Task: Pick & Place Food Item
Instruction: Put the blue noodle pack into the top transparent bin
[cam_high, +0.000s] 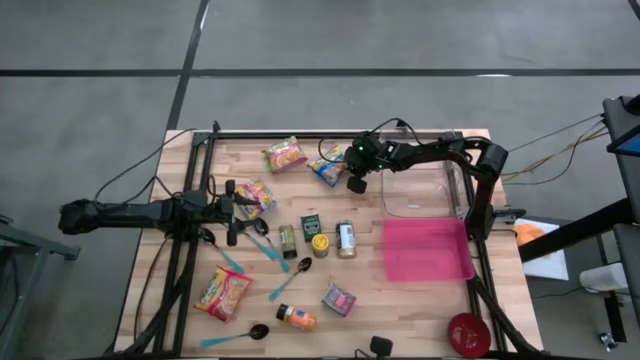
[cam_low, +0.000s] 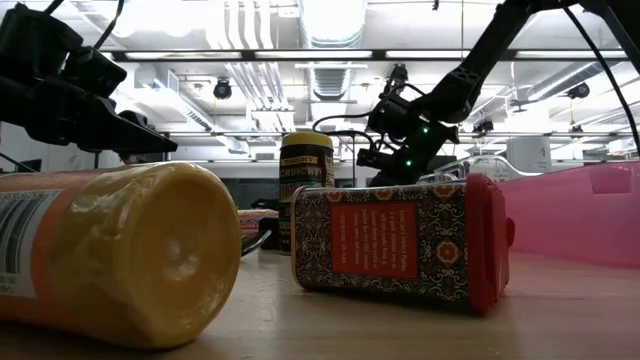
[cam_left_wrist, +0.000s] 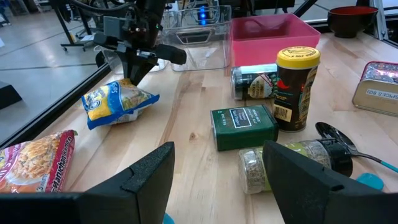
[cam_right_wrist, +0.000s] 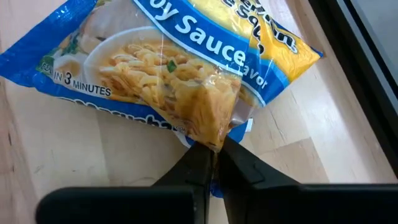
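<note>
Right wrist view shows the right end effector (cam_right_wrist: 214, 160) with its two dark fingers pressed together on a pinched fold of the blue noodle packet (cam_right_wrist: 186, 68). The packet lies on the wooden surface (cam_high: 420, 300) near the far edge, just beside the clear container (cam_high: 425, 190) and not far from the pink tray (cam_high: 428, 250), which I judge to be a possible place for it. From the high view, the right arm reaches over from the right side to this spot.

The packet looks light and soft. Its plastic film is smooth and probably slippery, and the dry noodle block inside may break if it is squeezed hard. The grip now is only on a thin fold of film at one edge, so I think the packet will hang and swing when lifted, and it may slip out. A hold deeper on the sealed edge seems safer to me.

The left end effector (cam_left_wrist: 214, 180) waits with fingers apart above the left part of the surface, holding nothing.
</note>
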